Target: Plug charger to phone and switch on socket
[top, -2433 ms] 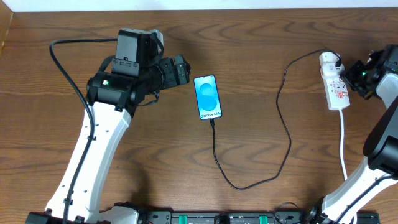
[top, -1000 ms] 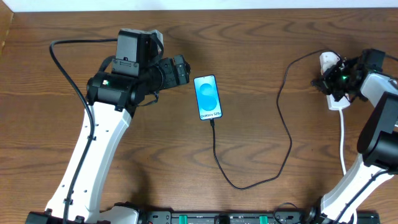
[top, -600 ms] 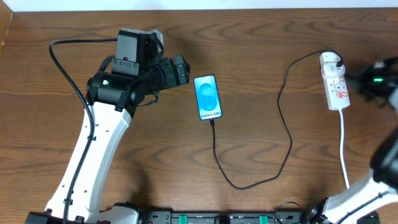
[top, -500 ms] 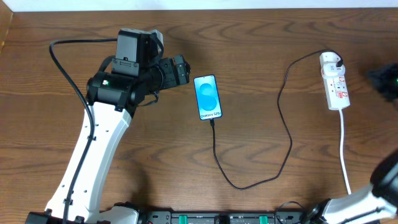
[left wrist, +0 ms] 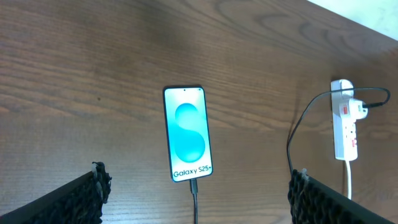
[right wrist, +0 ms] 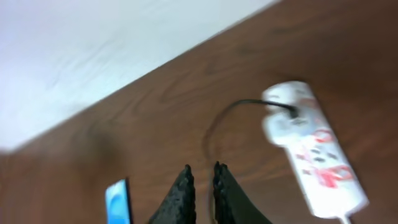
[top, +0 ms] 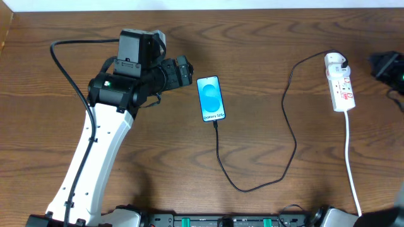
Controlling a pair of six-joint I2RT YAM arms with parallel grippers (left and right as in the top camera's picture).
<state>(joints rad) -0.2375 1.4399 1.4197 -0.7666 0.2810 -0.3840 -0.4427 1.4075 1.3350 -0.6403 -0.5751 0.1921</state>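
The phone point(top: 210, 98) lies face up near the middle of the bench point(top: 158, 157), its blue screen lit, short edges toward the far and near sides. The charger cable point(top: 290, 135) enters its near edge, runs toward the near side of the bench, loops back up to the right and ends in a white plug head point(top: 336, 62) seated at the far end of the power strip point(top: 341, 89). The strip lies flat, well to the right of the phone, with its white cord point(top: 351, 164) trailing to the near edge; its switch is too small to read. The left arm point(top: 129, 85) hangs just left of the phone, and the left jaws are spread wide and empty. The right arm point(top: 386, 64) sits at the right edge, apart from the strip; the right jaws are nearly pressed together, a thin slit between them, pinching nothing.
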